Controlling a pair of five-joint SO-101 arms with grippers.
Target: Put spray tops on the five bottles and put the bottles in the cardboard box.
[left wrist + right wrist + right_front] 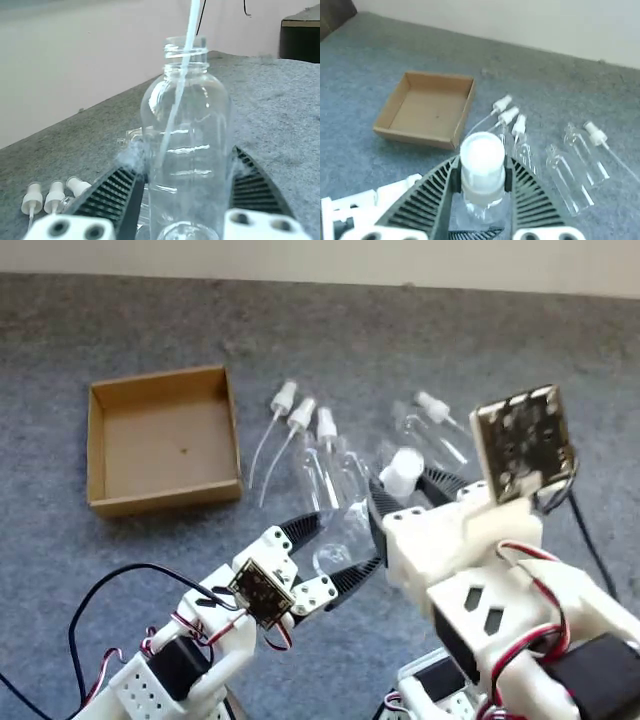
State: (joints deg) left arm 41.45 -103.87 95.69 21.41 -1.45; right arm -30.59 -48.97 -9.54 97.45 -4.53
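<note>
My left gripper (330,552) is shut on a clear bottle (187,130), held upright off the carpet. My right gripper (481,175) is shut on a white spray top (481,160) right above that bottle. The top's thin tube (182,65) runs down through the bottle's open neck. The cap itself sits above the neck, apart from it. The cardboard box (165,440) lies open with nothing in it at the far left. Three loose spray tops (300,415) lie right of the box. Several bare bottles (565,175) lie on their sides beyond the grippers.
One more spray top (432,405) lies by the bottles at the back right. Grey carpet (120,570) covers the floor in front of the box. A black cable (90,600) loops beside the left arm's base.
</note>
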